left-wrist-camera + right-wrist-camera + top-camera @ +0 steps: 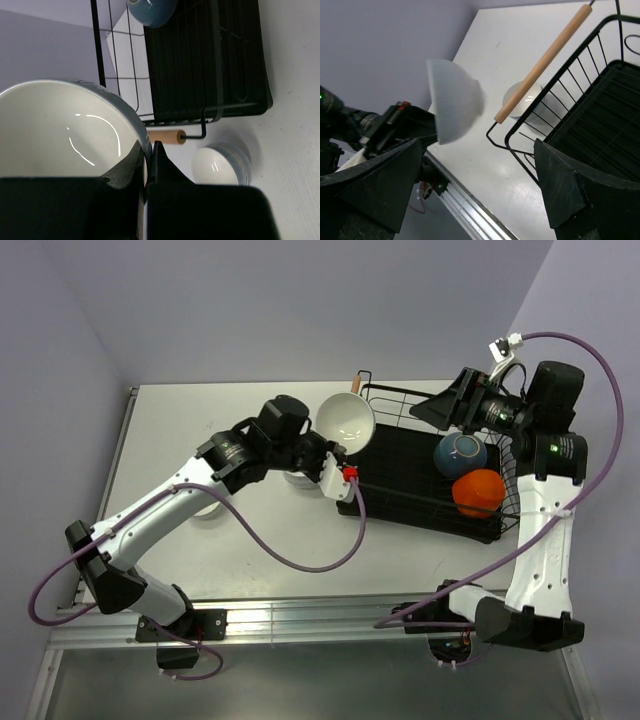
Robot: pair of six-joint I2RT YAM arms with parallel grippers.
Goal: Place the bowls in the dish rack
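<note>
Seen from above, the left arm reaches across a white worktop [240, 540]. Its end effector [148, 150] is closed on the rim of a glossy white bowl [345, 420], one finger inside and one outside. The bowl is held in the air, tilted, just beside the far-left corner of the black wire dish rack [410, 475].

A dark blue bowl [460, 453] and an orange bowl [478, 492] sit inside the rack toward its right end. Whether the orange one is upright is hard to tell.

The right arm covers the rack's far right corner. Its end effector [437, 408] hangs over the rack with the fingers spread wide and nothing between them.

The left arm hides most of a second white bowl [298, 480] and of another white piece [207, 510] on the worktop. In the left wrist view the second bowl's rim looks doubled, perhaps a stack; the count is unclear. A wooden handle [167, 136] ends the rack on that side.
</note>
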